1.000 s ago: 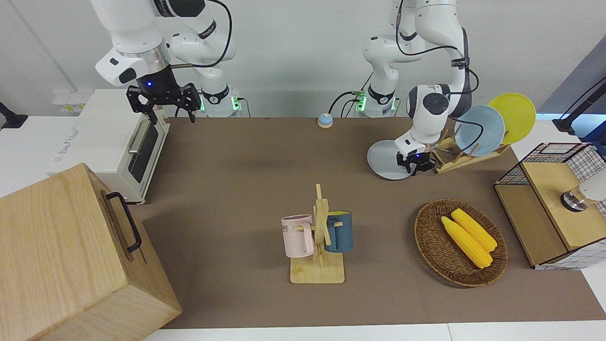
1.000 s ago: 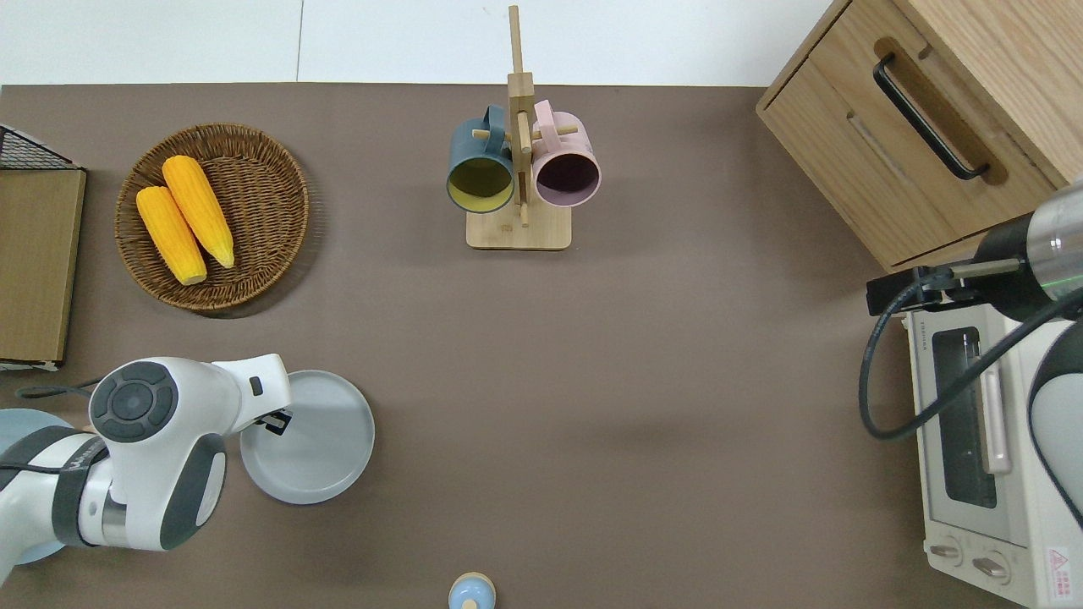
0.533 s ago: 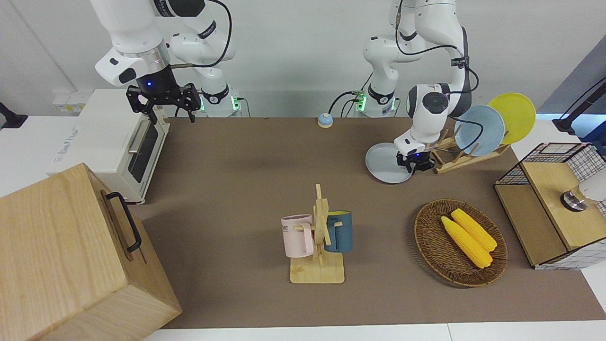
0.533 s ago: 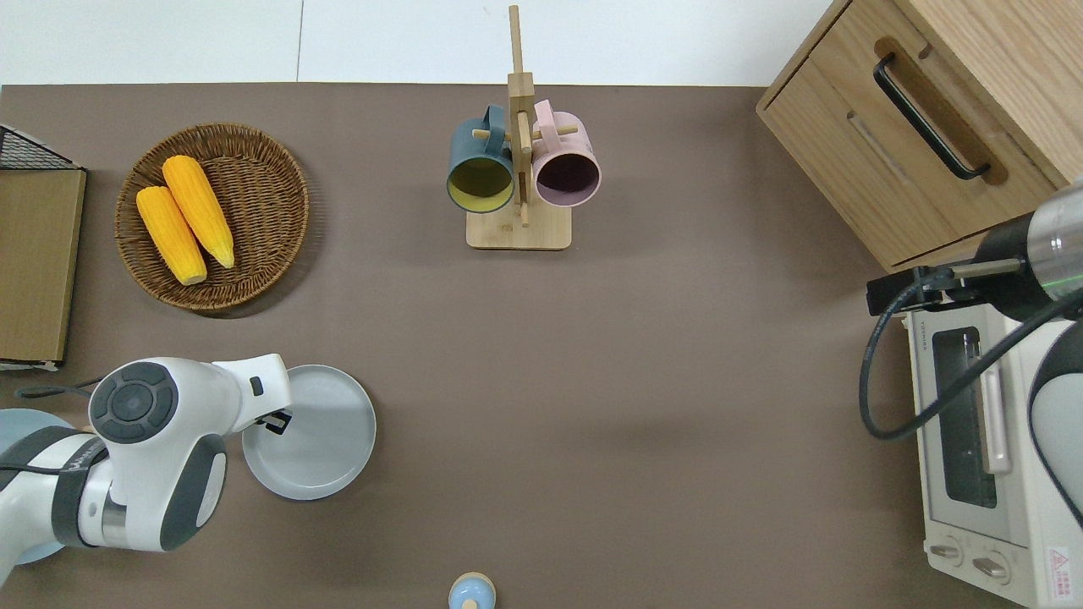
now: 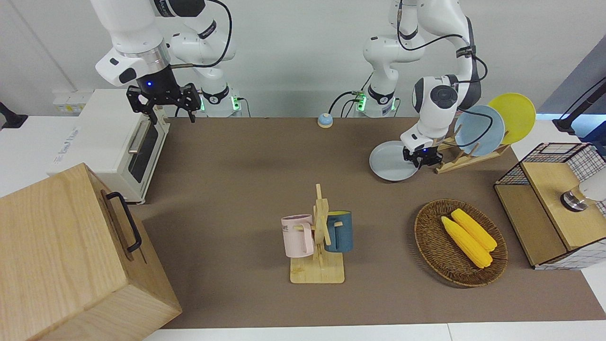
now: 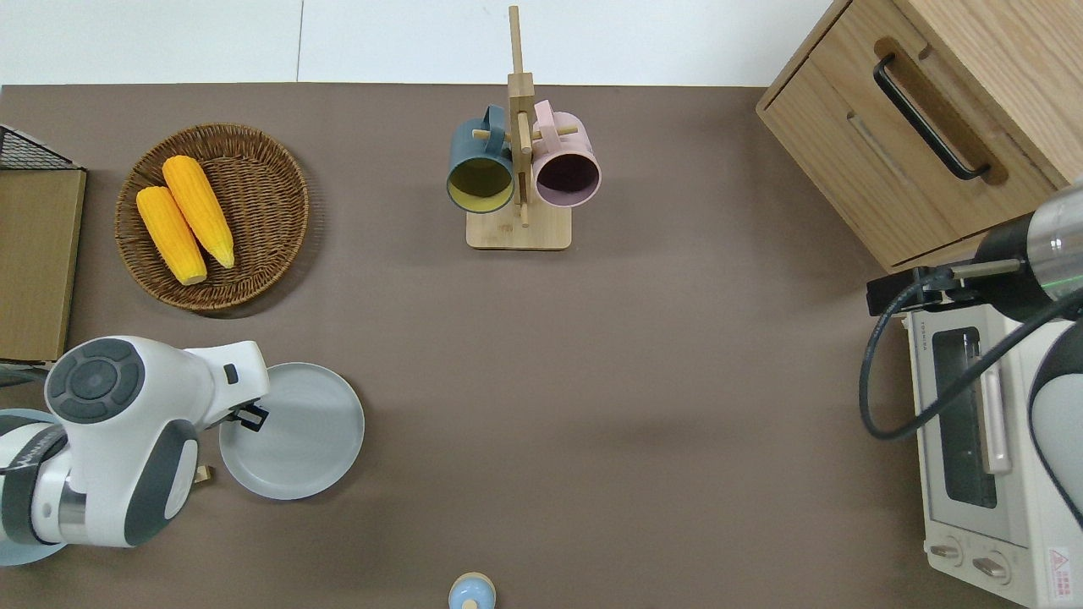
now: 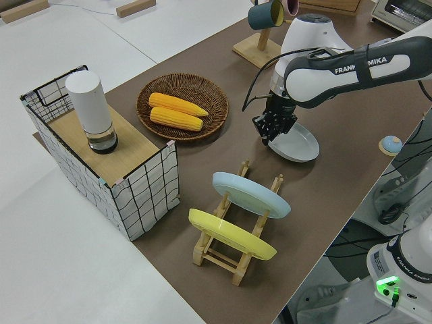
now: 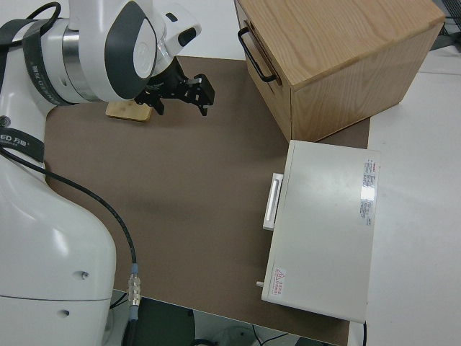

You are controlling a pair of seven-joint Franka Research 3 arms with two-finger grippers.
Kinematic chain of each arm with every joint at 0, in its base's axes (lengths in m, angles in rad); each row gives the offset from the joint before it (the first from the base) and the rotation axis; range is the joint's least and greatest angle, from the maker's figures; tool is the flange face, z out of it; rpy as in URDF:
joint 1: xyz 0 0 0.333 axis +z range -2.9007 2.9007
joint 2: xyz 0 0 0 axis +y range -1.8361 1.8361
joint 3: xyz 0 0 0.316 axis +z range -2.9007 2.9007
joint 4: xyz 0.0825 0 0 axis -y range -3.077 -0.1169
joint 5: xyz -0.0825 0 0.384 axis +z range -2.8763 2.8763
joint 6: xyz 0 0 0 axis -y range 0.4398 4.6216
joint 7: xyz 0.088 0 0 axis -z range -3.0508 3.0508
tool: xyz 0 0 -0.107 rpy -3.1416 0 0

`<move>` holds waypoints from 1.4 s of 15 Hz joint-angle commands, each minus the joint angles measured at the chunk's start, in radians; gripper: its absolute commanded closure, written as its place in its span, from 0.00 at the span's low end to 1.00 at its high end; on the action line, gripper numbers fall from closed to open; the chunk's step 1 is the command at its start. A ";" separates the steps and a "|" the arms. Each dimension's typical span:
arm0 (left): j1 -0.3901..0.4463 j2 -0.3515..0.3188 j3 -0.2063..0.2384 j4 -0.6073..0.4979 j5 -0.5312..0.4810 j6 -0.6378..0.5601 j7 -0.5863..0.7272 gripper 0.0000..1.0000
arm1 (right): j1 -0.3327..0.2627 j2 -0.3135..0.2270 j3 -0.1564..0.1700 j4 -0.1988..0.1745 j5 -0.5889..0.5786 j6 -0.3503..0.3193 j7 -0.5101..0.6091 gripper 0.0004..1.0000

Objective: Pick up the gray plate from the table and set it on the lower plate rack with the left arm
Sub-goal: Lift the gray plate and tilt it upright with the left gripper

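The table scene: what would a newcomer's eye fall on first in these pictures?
Probably the left end effector, shut on the rim of the gray plate, which hangs tilted just off the table, beside the lower plate rack. That rack holds a light-blue plate and a yellow plate on edge. The two bright corn cobs in the wicker basket also stand out; the right arm is parked.

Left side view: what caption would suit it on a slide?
Left tool grips the gray plate by its rim, tilted above the table, beside the rack.
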State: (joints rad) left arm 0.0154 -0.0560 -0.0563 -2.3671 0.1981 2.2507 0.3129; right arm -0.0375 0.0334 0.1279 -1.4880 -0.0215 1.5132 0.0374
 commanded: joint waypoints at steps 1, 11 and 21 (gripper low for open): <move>0.008 -0.025 0.001 0.069 0.012 -0.120 0.015 1.00 | -0.022 0.010 0.021 0.020 -0.003 -0.016 0.013 0.02; 0.000 -0.103 0.001 0.222 0.004 -0.419 0.014 1.00 | -0.022 0.010 0.021 0.021 -0.003 -0.016 0.013 0.02; 0.005 -0.130 0.006 0.367 -0.012 -0.637 0.051 1.00 | -0.022 0.010 0.021 0.021 -0.003 -0.016 0.015 0.02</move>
State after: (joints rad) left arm 0.0184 -0.1817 -0.0565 -2.0515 0.1968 1.6821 0.3261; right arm -0.0375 0.0334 0.1279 -1.4880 -0.0215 1.5132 0.0374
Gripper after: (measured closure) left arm 0.943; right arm 0.013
